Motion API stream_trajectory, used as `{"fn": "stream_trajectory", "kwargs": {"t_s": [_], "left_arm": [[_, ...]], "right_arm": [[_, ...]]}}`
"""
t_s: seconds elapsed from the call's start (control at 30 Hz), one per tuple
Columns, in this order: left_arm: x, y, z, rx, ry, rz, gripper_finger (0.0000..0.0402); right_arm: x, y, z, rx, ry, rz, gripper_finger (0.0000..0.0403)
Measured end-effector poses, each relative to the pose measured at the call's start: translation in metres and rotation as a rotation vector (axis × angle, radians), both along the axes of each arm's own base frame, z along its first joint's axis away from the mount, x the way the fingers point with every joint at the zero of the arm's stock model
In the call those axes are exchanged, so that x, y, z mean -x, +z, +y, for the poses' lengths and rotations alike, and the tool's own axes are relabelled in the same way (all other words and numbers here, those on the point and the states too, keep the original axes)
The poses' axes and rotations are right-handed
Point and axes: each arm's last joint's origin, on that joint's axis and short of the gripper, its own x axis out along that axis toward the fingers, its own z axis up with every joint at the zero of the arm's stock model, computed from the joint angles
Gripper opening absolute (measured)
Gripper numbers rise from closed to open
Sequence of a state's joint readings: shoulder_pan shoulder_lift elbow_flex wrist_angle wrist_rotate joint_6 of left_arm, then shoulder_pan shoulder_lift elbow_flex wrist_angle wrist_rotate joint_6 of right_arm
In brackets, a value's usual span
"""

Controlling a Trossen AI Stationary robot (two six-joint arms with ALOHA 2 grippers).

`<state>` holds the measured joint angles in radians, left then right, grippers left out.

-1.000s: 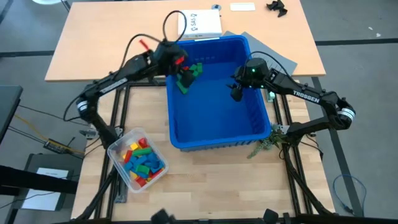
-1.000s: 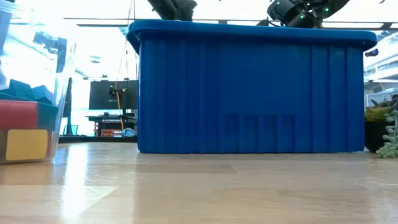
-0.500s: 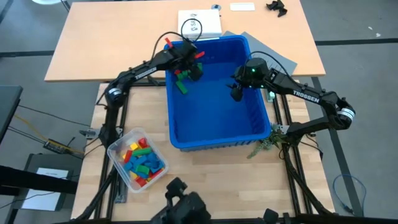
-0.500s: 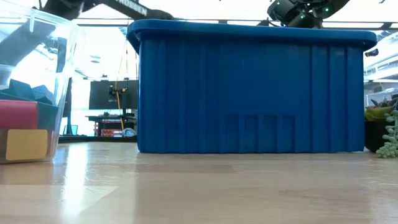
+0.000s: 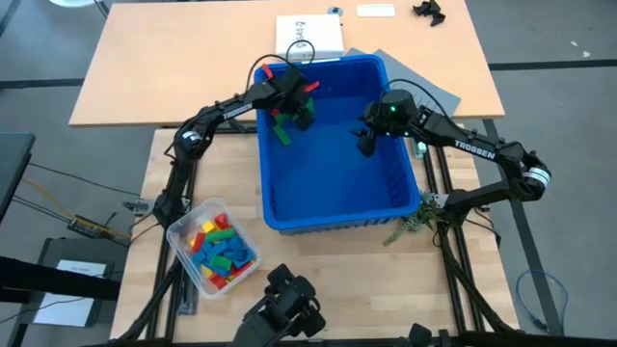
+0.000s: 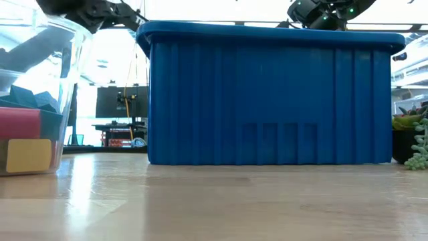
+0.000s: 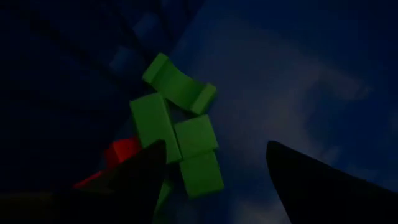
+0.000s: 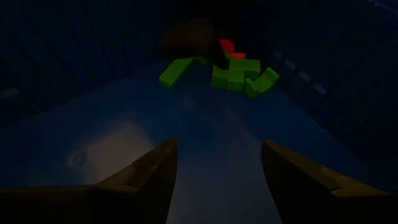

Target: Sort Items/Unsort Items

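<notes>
Where the wooden table (image 5: 164,183) meets a room with monitors, the low view shows the blue bin's (image 6: 267,100) wall. Overhead, green and red items (image 5: 282,128) lie just beneath the spread, empty left gripper (image 5: 301,111); the right gripper (image 5: 365,145), also spread and empty, hangs well apart.

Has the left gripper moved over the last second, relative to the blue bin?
Yes. The left gripper has come down toward the floor of the blue bin and now hangs open above the green blocks.
</notes>
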<state>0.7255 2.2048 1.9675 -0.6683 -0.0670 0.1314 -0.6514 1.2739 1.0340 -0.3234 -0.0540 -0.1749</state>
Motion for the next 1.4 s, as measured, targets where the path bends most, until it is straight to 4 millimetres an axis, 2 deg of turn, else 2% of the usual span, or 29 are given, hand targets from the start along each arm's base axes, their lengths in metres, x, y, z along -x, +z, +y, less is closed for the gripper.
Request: {"fn": "stream_trajectory", "kwargs": {"t_s": [0.27, 0.37, 0.5, 0.7, 0.8, 0.97, 1.13, 1.4], "left_arm": [[-0.01, -0.034, 0.009, -0.011, 0.006, 0.053, 0.0284], [-0.009, -0.051, 0.011, 0.008, 0.01, 0.103, 0.0284], [-0.01, -0.06, 0.012, -0.005, 0.01, 0.158, 0.0284], [-0.007, -0.062, 0.009, 0.029, 0.005, 0.199, 0.0284], [-0.003, -0.068, 0.002, 0.107, 0.0, 0.241, 0.0284], [-0.009, -0.068, -0.011, 0.179, -0.077, 0.238, 0.0284], [-0.019, -0.066, -0.016, 0.108, -0.056, 0.23, 0.0284], [-0.019, -0.063, -0.004, 0.025, 0.034, 0.154, 0.0284]], "right_arm": [[0.0, -0.001, 0.0, -0.008, -0.008, -0.009, 0.023], [0.0, -0.01, 0.0, -0.012, -0.011, -0.013, 0.023], [0.002, -0.026, 0.001, -0.034, -0.016, 0.004, 0.023], [0.003, -0.033, 0.002, -0.052, -0.022, 0.012, 0.023], [0.003, -0.034, 0.003, -0.056, -0.023, 0.016, 0.023], [0.002, -0.033, 0.003, -0.053, -0.021, 0.009, 0.0229], [0.002, -0.033, 0.004, -0.055, -0.022, 0.004, 0.0229], [0.001, -0.033, 0.004, -0.054, -0.016, 0.008, 0.0229]]}}
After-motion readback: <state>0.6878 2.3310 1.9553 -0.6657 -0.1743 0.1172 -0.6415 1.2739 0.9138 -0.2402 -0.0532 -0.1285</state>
